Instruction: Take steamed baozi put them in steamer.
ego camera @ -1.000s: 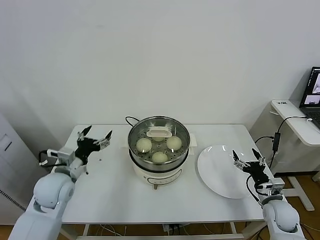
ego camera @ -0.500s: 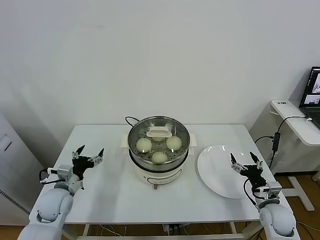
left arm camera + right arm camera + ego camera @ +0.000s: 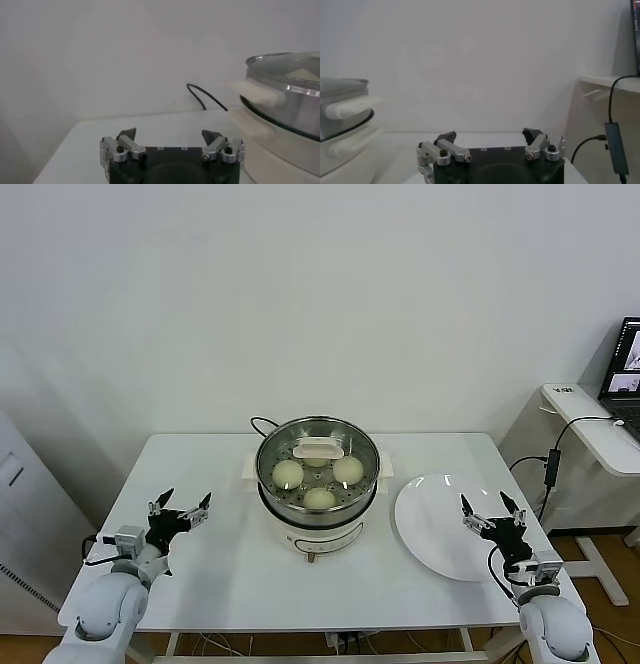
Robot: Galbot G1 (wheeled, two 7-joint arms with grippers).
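- Steamer (image 3: 318,484): sits at mid-surface on its white cooker base, glass lid (image 3: 318,446) in place with a white handle across the top. Black cord (image 3: 262,423) leaves from behind it, on the far left side.
- Steamed baozi (image 3: 288,474): inside the steamer, seen through the lid. Three show clearly (left, right, near); a fourth is partly hidden behind the lid handle at the far side.
- White plate (image 3: 440,526): lies flat on the surface just right of the steamer, nothing on it.
- Left pincer (image 3: 180,511): low over the left part of the surface (image 3: 220,574), well apart from the steamer, fingers spread apart and holding nothing. Left wrist view confirms both fingertips (image 3: 127,135) apart with bare surface beyond; steamer rim and a side handle (image 3: 252,91) show farther off.
- Right pincer (image 3: 492,516): near the right edge of the plate, over its rim, fingers spread apart and holding nothing. Right wrist view shows the fingertips (image 3: 535,134) apart, with part of the steamer (image 3: 342,107) at the frame's edge.
- Background: side desk (image 3: 590,419) to the right with a laptop (image 3: 626,369) on it; a cable with an adapter (image 3: 551,467) hangs beside the surface.
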